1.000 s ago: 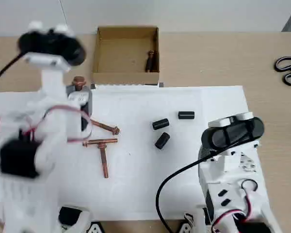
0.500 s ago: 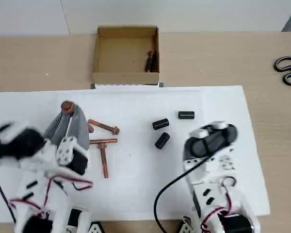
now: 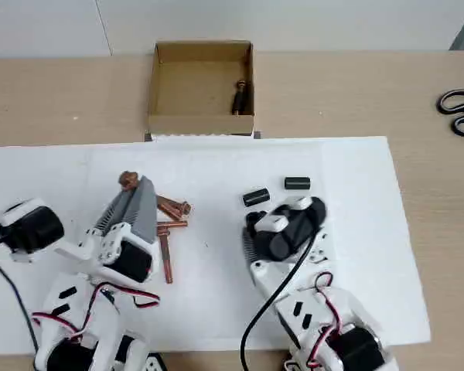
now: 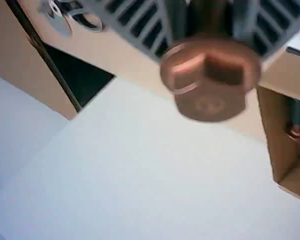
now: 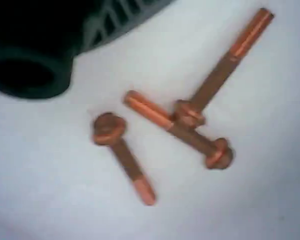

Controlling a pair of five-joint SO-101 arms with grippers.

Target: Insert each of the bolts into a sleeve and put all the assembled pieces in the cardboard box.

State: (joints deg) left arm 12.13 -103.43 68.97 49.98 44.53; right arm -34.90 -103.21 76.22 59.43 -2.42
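My left claw is clamped on a bolt. Its wrist view shows the head end-on, with the box beyond. My right wrist view shows three loose bolts near a sleeve. Whether my right claw is apart I cannot tell. Since a second ago my left arm has drawn back from the box at twelve o'clock to eight, and my right has swung inward.

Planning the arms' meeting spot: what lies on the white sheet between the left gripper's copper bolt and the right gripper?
Three loose copper bolts, nearer the left gripper; otherwise bare white sheet, per the high view.
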